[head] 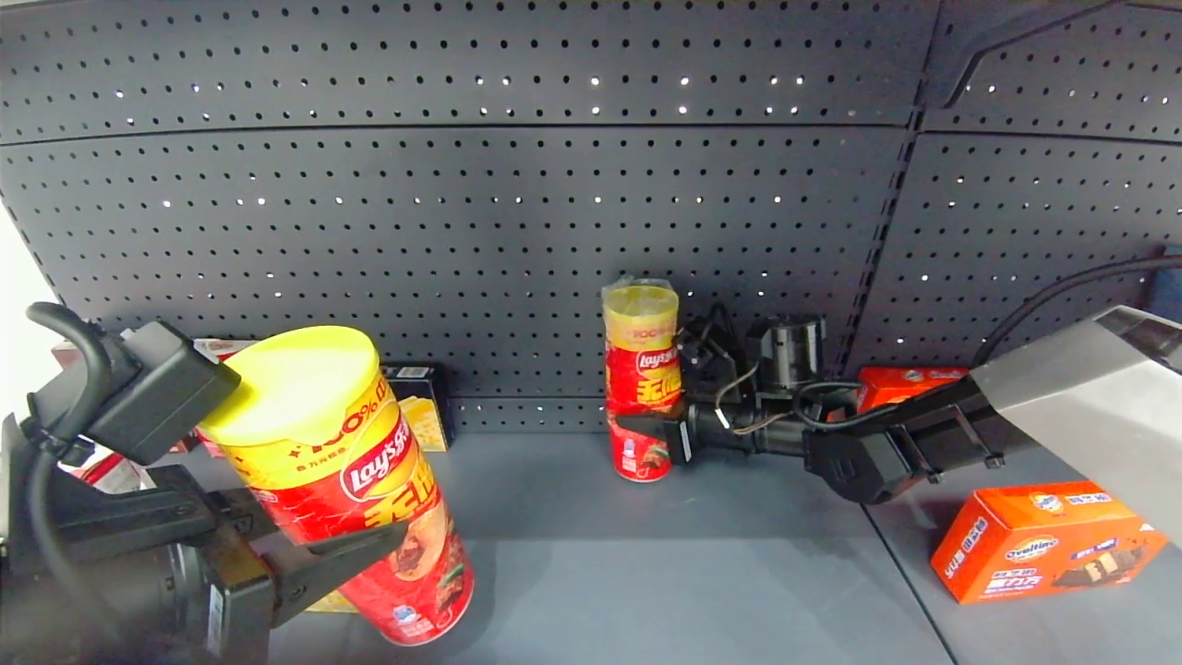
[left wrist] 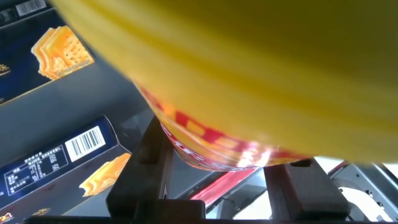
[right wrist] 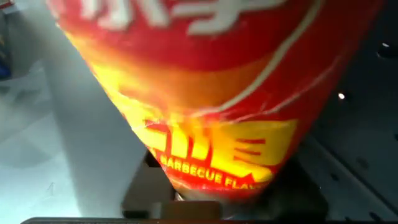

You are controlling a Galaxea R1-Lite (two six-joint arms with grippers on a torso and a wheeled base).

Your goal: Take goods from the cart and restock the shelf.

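The left gripper (head: 355, 540) fingers clamp one chip can (head: 314, 434) between them, its long axis tilted, yellow lid up-left. The right gripper (head: 657, 436) fingers hold a second can (head: 641, 369) upright on the shelf (head: 646, 573).

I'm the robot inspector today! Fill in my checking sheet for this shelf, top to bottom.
Surface: grey shelf with a seam toward the right.
Job's things: tilted chip can at the left; upright chip can near the back.
Clutter: orange box at the right, second orange box behind the right arm, dark boxes at the back left.
Grippers: left gripper shut on the tilted chip can; right gripper shut on the upright chip can.
Cables: black cable looped on the left wrist; thin wires on the right wrist.
Surroundings: dark pegboard wall behind.
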